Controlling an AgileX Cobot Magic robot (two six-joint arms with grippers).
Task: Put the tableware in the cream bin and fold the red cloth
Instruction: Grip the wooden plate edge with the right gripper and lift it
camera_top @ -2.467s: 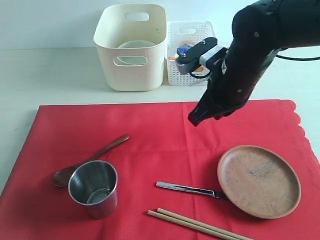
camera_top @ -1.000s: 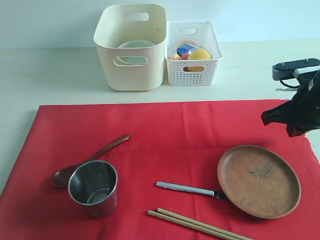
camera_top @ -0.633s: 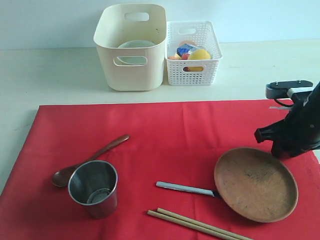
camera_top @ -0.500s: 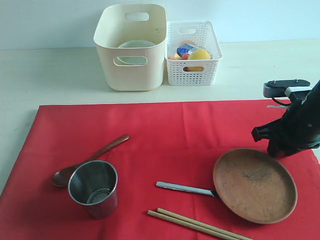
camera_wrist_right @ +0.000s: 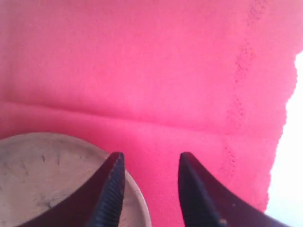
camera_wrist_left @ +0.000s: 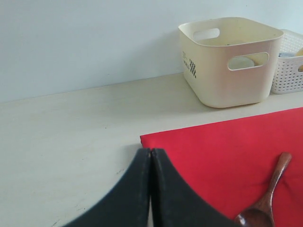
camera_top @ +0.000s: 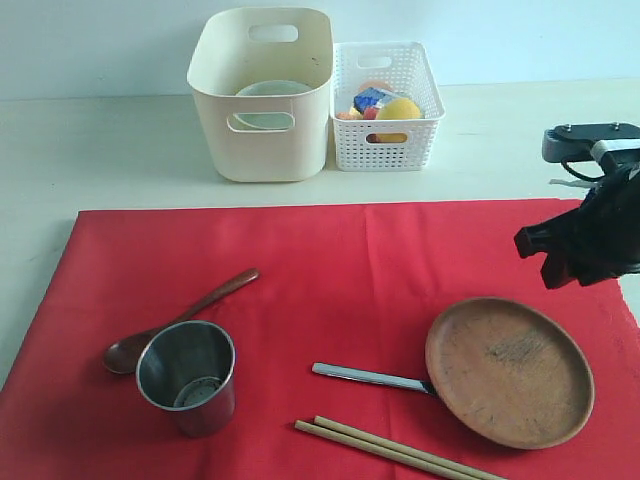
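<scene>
tableware on the red cloth (camera_top: 340, 270) comes to six pieces. one steel cup (camera_top: 188, 376) stands upright at 8 o'clock in the outside view. one brown spoon (camera_top: 180, 322) lies just behind it at 9, its round end right against the cup. one knife (camera_top: 368, 377) lies at 6, and two chopsticks (camera_top: 400, 450) lie side by side nearer than the knife, running off the near edge of the view. one wooden plate (camera_top: 510, 372) sits at 4, and the knife's dark end meets its rim.

one cream bin (camera_top: 262, 95) stands off the cloth at 11. what looks like one pale bowl (camera_top: 272, 90) lies inside, seen only over the rim and through the handle hole. one white basket (camera_top: 385, 105) of toy food (camera_top: 398, 108) stands just beside the bin at 12. a strip of bare table (camera_top: 100, 150) separates both from the cloth's far edge, and the cloth's middle is an open red stretch between spoon and plate.

the right gripper (camera_wrist_right: 151, 160) hangs at 3 o'clock, near the scalloped edge, jaws apart and holding nothing. one of its fingers (camera_wrist_right: 110, 189) is over the plate's rim and the other over cloth; contact with the rim cannot be told.

the left gripper (camera_wrist_left: 150, 152) has its jaws pressed together, empty, over bare table just off the cloth's corner, well apart from the bin.
</scene>
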